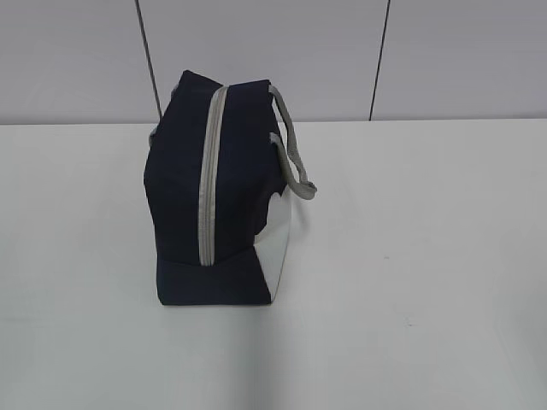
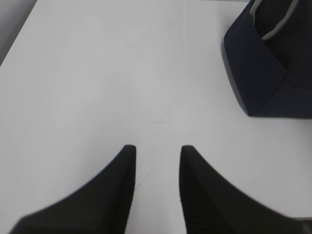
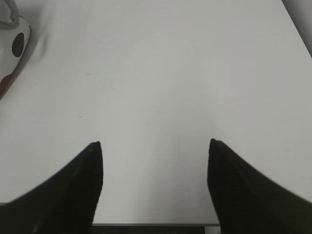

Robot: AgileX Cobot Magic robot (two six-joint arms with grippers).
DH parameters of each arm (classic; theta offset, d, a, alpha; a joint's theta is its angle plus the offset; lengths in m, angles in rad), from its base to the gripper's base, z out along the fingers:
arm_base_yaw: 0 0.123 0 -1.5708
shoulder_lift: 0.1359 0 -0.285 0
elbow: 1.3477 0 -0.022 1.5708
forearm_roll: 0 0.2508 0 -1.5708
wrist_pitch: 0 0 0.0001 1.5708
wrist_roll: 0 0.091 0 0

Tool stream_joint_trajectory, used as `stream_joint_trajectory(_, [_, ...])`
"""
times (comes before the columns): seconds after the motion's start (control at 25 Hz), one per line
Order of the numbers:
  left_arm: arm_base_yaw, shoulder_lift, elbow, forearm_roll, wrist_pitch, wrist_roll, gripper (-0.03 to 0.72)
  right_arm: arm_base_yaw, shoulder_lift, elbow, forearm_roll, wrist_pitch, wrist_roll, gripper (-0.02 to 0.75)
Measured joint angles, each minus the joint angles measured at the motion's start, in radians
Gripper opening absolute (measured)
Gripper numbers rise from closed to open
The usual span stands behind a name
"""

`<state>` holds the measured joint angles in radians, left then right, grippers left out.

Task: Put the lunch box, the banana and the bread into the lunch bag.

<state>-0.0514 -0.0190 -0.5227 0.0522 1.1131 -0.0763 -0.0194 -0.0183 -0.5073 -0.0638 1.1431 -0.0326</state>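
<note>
Writing, logos or labels: none readable on any surface in the three views. Lunch bag (image 1: 218, 192) stands on the white table (image 1: 427, 256), left of centre and toward the far edge, close to the grey panelled wall (image 1: 273, 51). Boxy dark navy fabric; grey zipper (image 1: 208, 179) runs down the face turned to the camera, from the top toward the base, and looks closed along the stretch that shows. Grey strap handle (image 1: 291, 154) loops out to the right from the top; white side panel (image 1: 275, 248) on the lower right. No pull ring can be made out. Left wrist view: navy corner of the bag (image 2: 265, 73) at the far right with a bit of grey strap, well apart from the left gripper (image 2: 157, 151), whose dark fingers stand moderately parted over bare table, grasping nothing. Right wrist view: right gripper (image 3: 154, 145) spread wide, released, nothing between the fingers; a white fabric edge with a dark spot (image 3: 14, 46) shows at the far left, too cropped to identify.
</note>
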Motion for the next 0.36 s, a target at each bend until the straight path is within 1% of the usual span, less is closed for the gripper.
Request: stream_joint_trajectory(0.36, [0.000,0.000,0.000,0.000,0.000,0.000,0.237,0.000,0.000,0.000,0.000,0.000,0.000,0.498])
